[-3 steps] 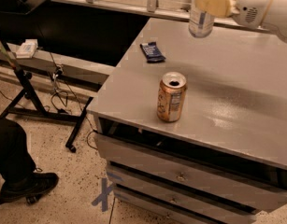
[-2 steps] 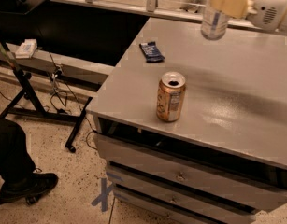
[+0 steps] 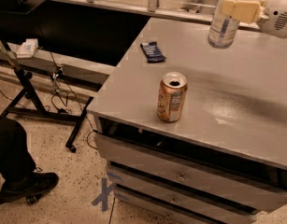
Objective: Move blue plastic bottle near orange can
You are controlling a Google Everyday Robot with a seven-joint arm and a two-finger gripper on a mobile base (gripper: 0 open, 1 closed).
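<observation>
A grey-topped cabinet (image 3: 255,92) with drawers (image 3: 180,176) under it fills most of the view. A black-framed desk (image 3: 21,73) stands to its left on the speckled floor, and a dark trouser leg and black shoe (image 3: 31,185) sit at the lower left. The white arm (image 3: 278,15) enters at the upper right. Its gripper (image 3: 229,8) is closed around the blue plastic bottle (image 3: 224,27), with a cream finger (image 3: 241,10) crossing the bottle's upper body. The bottle hangs roughly upright above the far part of the cabinet top. It appears to be clear of the surface, though the angle makes that hard to judge. The orange can (image 3: 171,97) stands upright near the front edge, well apart from the bottle. A flat dark blue wrapper (image 3: 153,51) lies towards the far left edge. A blue tape cross (image 3: 104,192) marks the floor.
</observation>
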